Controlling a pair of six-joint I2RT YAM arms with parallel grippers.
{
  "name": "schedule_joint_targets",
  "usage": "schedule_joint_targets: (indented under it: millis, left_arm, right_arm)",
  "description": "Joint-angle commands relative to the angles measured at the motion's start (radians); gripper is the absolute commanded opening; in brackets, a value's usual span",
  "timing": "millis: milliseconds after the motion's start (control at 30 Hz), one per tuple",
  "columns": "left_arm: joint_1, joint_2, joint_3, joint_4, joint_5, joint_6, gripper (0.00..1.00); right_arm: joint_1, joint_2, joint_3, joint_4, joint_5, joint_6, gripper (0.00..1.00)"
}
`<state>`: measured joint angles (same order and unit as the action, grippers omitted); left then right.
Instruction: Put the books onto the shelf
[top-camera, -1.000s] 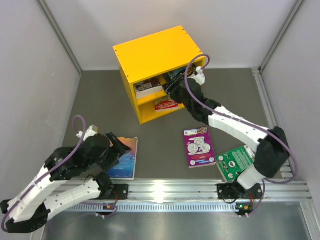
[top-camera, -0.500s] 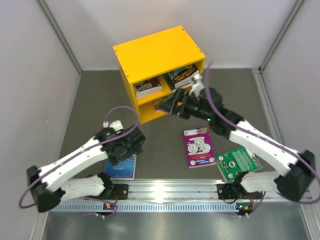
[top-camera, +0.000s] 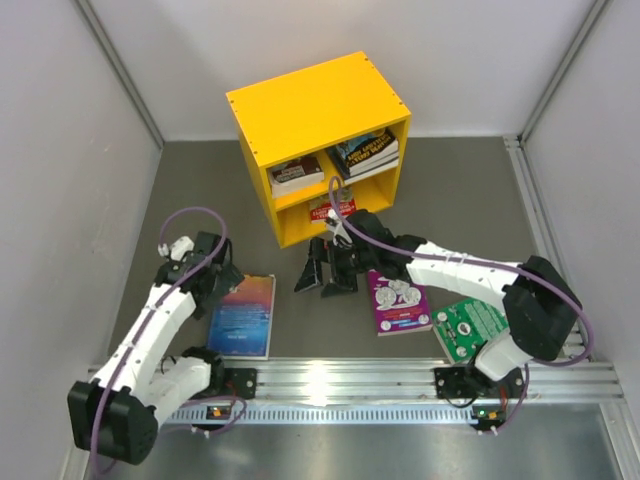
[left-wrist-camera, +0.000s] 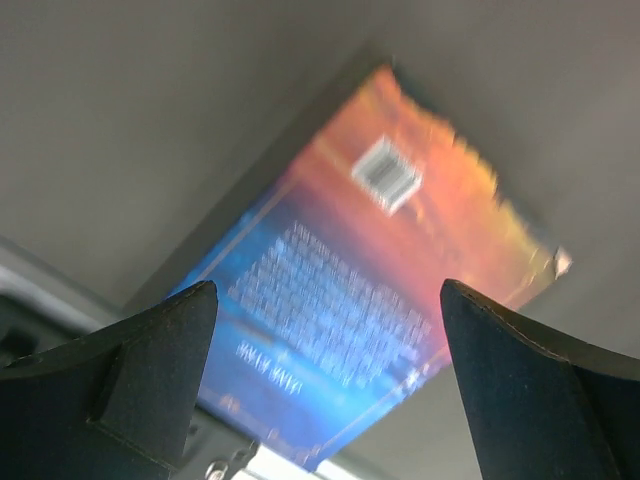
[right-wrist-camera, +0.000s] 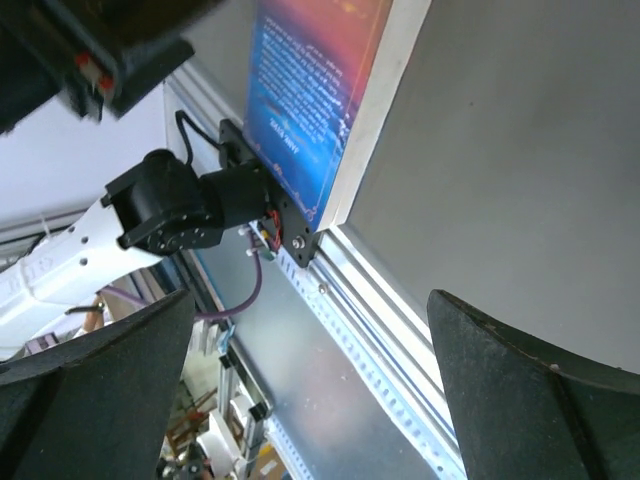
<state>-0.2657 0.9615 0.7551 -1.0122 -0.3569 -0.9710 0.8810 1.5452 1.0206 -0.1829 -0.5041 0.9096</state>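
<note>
Left side: left claw hangs low over the upper left corner of the blue-and-orange book. Jaws wide apart, nothing between them. The wrist view looks down at a slant onto the cover, barcode up, so the claw seems lined up for a pick from above. The book lies flat on the desk, near edge just beside the aluminium rail. A flat thin book gives little edge to catch.

Centre: yellow shelf at the far side, openings facing the arms. Upper compartment holds two small stacks and. One red book is in the lower compartment.

In front of the shelf: right claw, jaws fully spread and empty, pointing at a slant across the desk. It stands between the shelf mouth and the left arm's likely path, so that is the obstruction to watch.

Right side: purple book lies flat, just beside the right forearm. Green book is partly under the right arm's base link, so access is awkward.

Judgement: three books remain on the desk.
</note>
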Motion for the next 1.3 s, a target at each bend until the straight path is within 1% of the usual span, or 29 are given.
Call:
schedule_joint_targets:
  millis: [0,67,100,200,300,367,433,467,533,567,600,667,733,767,800,867,933,1033,1067,1133,1167,1233,1267]
  left_arm:
    - [0.113,-0.021,-0.074,0.196,0.003,0.076,0.98]
    - [0.173,-0.011,-0.097,0.268,0.018,0.101,0.98]
    - [0.234,0.009,-0.106,0.293,0.035,0.116,0.98]
    - [0.308,0.075,-0.119,0.333,0.061,0.141,0.98]
    - [0.312,0.131,-0.138,0.38,0.058,0.147,0.98]
    - [0.312,0.141,-0.164,0.411,0.094,0.131,0.98]
    - [0.312,0.132,-0.218,0.42,0.124,0.074,0.98]
    - [0.313,0.114,-0.238,0.425,0.189,0.055,0.98]
    - [0.307,0.089,-0.304,0.437,0.248,-0.024,0.98]
    - [0.309,0.05,-0.335,0.445,0.274,-0.052,0.98]
    - [0.307,0.027,-0.394,0.464,0.329,-0.098,0.98]
    - [0.304,-0.044,-0.444,0.475,0.384,-0.129,0.97]
    - [0.281,-0.088,-0.477,0.466,0.418,-0.156,0.94]
    - [0.269,-0.128,-0.477,0.463,0.418,-0.17,0.94]
    - [0.234,-0.144,-0.476,0.452,0.417,-0.184,0.94]
    - [0.205,-0.17,-0.474,0.431,0.438,-0.222,0.95]
    - [0.185,-0.176,-0.479,0.431,0.475,-0.28,0.94]
    - [0.109,-0.173,-0.468,0.434,0.472,-0.345,0.94]
    - [0.058,-0.17,-0.455,0.437,0.464,-0.363,0.94]
    - [-0.001,-0.164,-0.447,0.455,0.449,-0.426,0.94]
    - [-0.059,-0.146,-0.444,0.486,0.443,-0.477,0.94]
    - [-0.124,-0.112,-0.439,0.53,0.434,-0.523,0.94]
    - [-0.185,-0.095,-0.425,0.561,0.415,-0.556,0.94]
  right_arm:
    - [0.004,-0.053,-0.022,0.025,-0.034,-0.011,1.0]
    - [0.004,-0.057,-0.046,0.026,-0.033,-0.006,1.0]
    - [0.004,-0.057,-0.053,0.026,-0.031,-0.005,1.0]
    - [0.004,-0.053,-0.076,0.03,-0.021,0.0,1.0]
    - [0.004,-0.025,-0.083,0.037,-0.01,-0.005,1.0]
    - [0.007,0.012,-0.08,0.043,-0.005,-0.006,1.0]
    - [0.004,0.038,-0.073,0.071,0.001,-0.002,1.0]
    - [0.004,0.067,-0.071,0.08,0.009,0.003,1.0]
    - [0.004,0.102,-0.062,0.108,0.012,0.014,1.0]
    - [0.003,0.142,-0.062,0.143,0.01,0.021,1.0]
    - [0.004,0.163,-0.06,0.16,0.009,0.038,1.0]
    - [0.007,0.219,-0.056,0.209,0.007,0.051,1.0]
    - [0.015,0.249,-0.047,0.236,0.01,0.069,1.0]
    - [0.021,0.272,-0.044,0.256,0.018,0.081,1.0]
    - [0.026,0.283,-0.037,0.269,0.021,0.089,1.0]
    - [0.032,0.308,-0.034,0.287,0.033,0.103,1.0]
    - [0.047,0.329,-0.028,0.303,0.039,0.126,1.0]
    - [0.062,0.346,-0.033,0.33,0.044,0.163,1.0]
    - [0.065,0.351,-0.033,0.335,0.044,0.167,1.0]
    - [0.079,0.36,-0.031,0.347,0.039,0.181,1.0]
    - [0.091,0.363,-0.028,0.353,0.038,0.187,1.0]
    - [0.105,0.377,-0.016,0.365,0.029,0.19,1.0]
    - [0.121,0.381,0.001,0.365,0.024,0.19,0.99]
